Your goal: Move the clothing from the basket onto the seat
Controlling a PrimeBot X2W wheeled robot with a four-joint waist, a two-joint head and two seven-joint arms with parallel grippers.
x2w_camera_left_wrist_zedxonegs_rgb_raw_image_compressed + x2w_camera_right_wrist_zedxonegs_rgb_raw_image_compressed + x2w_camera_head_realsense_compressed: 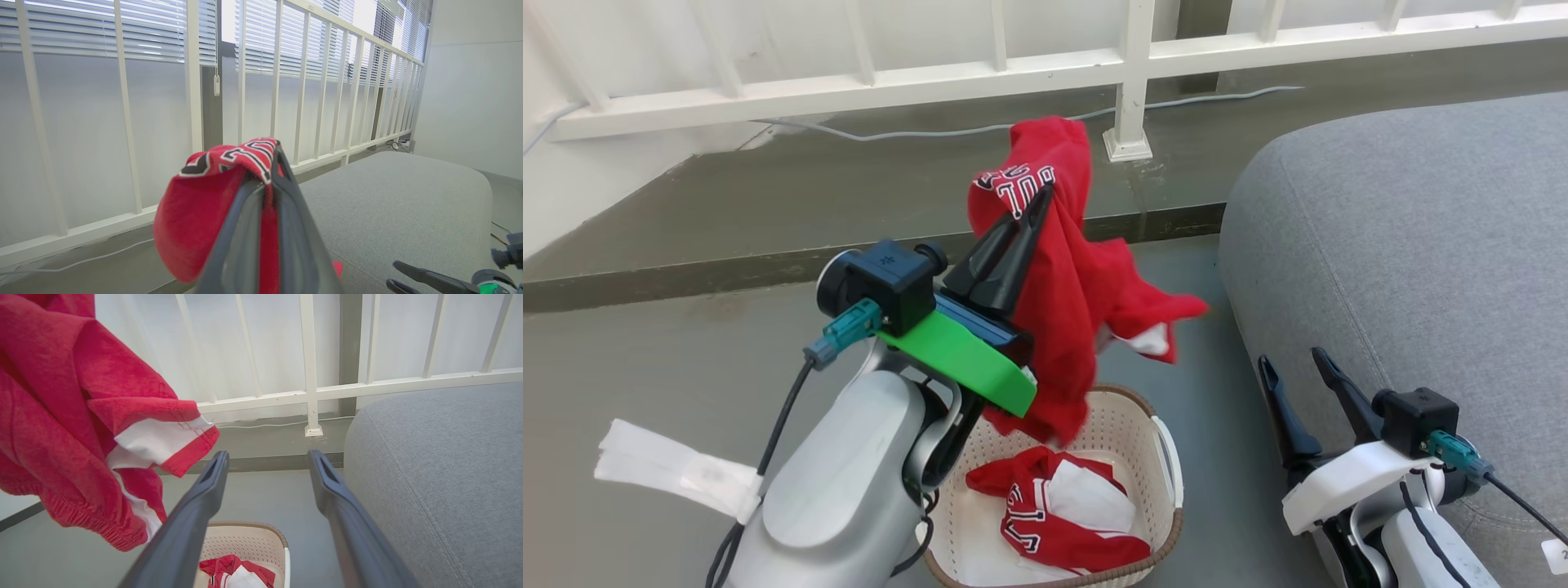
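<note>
Your left gripper (1035, 206), clenched on a red jersey (1072, 286) dangling above the basket (1170, 457), needs to carry it rightward to the seat (1405, 245), beside your right gripper (1290, 358), spread and empty.

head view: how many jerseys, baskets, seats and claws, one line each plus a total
basket: 1
red jerseys: 2 (lifted jersey, jersey lying inside)
grey seat: 1
claws: 2 (left claw, right claw)
total: 6
</note>
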